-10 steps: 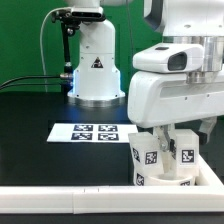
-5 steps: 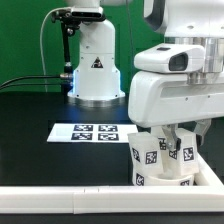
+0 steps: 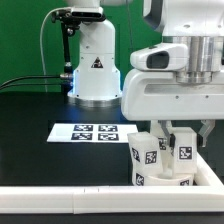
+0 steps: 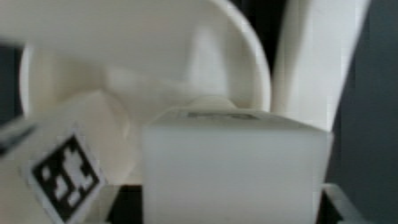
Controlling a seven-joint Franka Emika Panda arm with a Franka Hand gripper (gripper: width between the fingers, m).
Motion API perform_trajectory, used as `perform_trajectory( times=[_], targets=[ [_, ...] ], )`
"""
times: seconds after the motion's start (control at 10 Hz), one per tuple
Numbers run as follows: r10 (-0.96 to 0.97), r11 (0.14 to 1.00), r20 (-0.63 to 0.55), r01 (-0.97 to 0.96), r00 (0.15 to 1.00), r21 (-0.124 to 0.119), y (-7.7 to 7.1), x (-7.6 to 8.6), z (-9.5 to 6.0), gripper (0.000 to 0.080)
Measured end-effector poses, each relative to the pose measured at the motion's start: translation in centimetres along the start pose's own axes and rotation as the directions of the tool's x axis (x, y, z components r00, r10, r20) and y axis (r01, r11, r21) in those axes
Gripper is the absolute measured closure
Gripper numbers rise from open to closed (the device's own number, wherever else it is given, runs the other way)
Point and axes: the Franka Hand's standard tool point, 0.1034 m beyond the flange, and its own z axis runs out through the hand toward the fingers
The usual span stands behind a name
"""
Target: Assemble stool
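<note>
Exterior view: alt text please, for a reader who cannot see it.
A white robot arm's gripper reaches down among upright white stool legs bearing black-and-white tags, at the exterior view's right. The marker board lies flat on the black table beside them.

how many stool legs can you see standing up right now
3. One leg stands at the exterior view's left of the cluster, another leg at its right under the gripper, and a third behind between them. More may be hidden behind the arm.

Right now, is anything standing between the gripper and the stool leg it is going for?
Nothing visible does. The gripper is already down among the stool legs, apparently closed on one leg, with the round seat behind it.
</note>
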Motion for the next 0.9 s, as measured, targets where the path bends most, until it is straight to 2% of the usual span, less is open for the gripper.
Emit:
perform_trajectory(
  times=[0.1, 0.2, 0.3, 0.4, 0.6, 0.7, 0.9],
  targets=[
    [0.195, 0.98, 0.007, -0.195, 0.981, 0.022, -0.2, -0.1, 0.1, 0.0458],
    [0.251, 0.968, 0.012, -0.251, 0.968, 0.026, -0.1, -0.1, 0.1, 0.0458],
    [0.18, 0.984, -0.001, -0.18, 0.984, -0.01, -0.4, 0.1, -0.1, 0.0458],
    [0.295, 0.956, 0.003, -0.295, 0.956, 0.0, -0.5, 0.0, 0.0, 0.0458],
    [0.399, 0.917, 0.005, -0.399, 0.917, 0.003, -0.5, 0.0, 0.0, 0.0458],
    [0.588, 0.808, 0.02, -0.588, 0.809, 0.022, -0.6, 0.1, -0.1, 0.0458],
    [0.844, 0.532, 0.052, -0.845, 0.534, 0.041, -1.2, -0.1, 0.2, 0.0458]
  ],
)
